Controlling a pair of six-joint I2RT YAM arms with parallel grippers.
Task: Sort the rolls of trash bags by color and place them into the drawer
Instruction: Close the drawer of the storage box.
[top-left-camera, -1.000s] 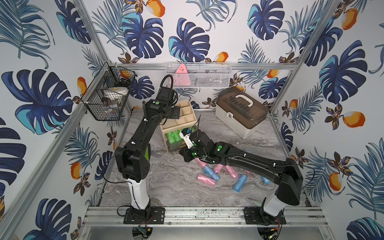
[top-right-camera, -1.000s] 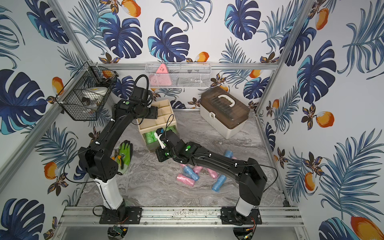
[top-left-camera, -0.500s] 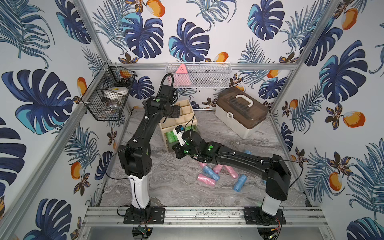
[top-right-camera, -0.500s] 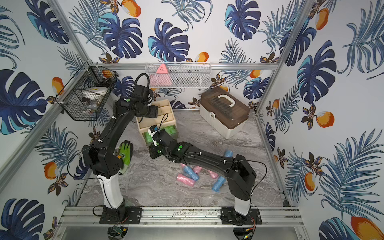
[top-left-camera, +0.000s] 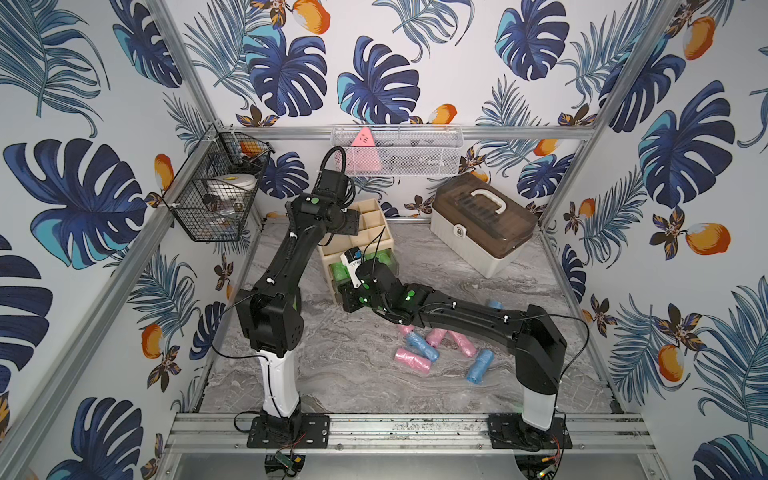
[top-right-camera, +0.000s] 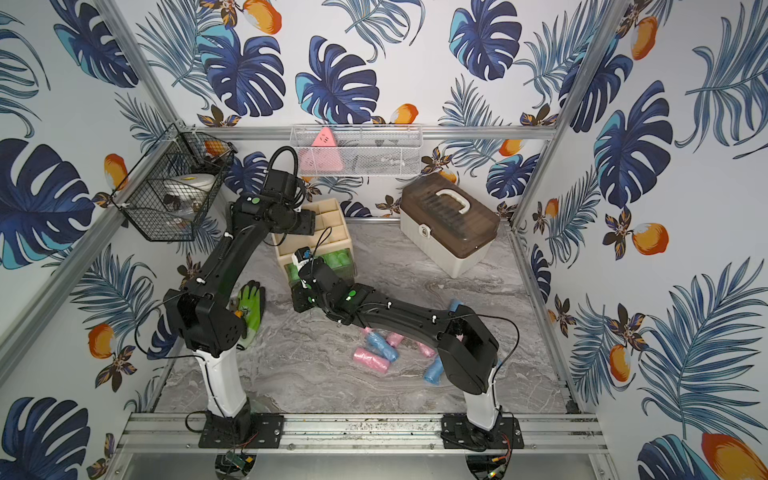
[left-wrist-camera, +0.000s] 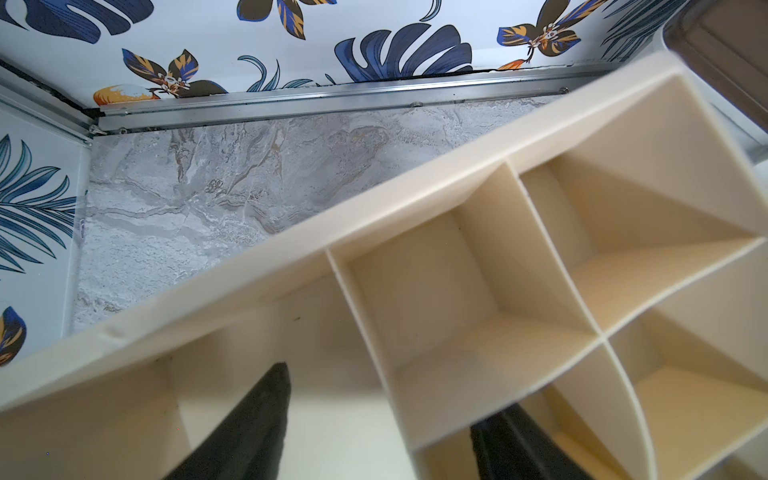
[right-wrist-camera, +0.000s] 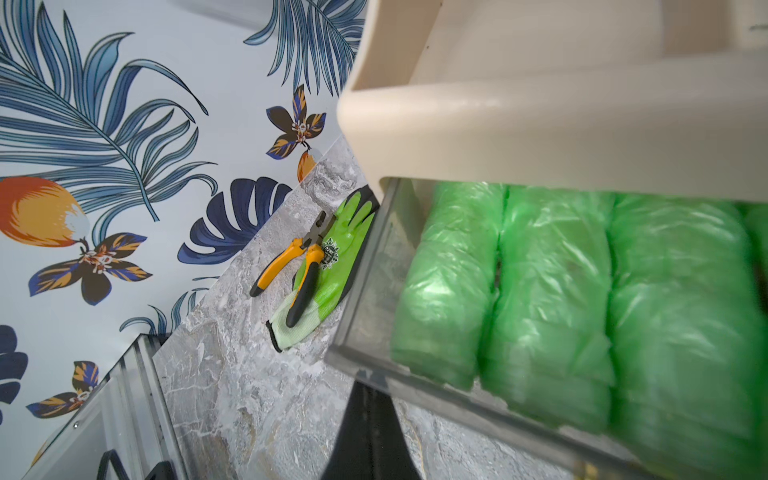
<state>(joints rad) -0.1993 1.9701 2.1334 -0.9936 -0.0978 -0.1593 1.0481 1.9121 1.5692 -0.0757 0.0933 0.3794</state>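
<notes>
green rolls: crinkly, translucent plastic cylinders, lying side by side in the clear drawer. the drawer stands pulled out toward the near side from the base of a cream organiser at the far left of the table. pink rolls and blue rolls lie loose in a cluster near right, partly under the right arm. right jaws closed, tip at the drawer's front rim; contact cannot be confirmed. left jaws open, straddling a divider above the organiser's square top compartments. table surface: grey marble pattern, matte. walls: tropical leaf paper on aluminium framing. green glove with orange-handled pliers on it, left of the drawer. lidded toolbox far right.
</notes>
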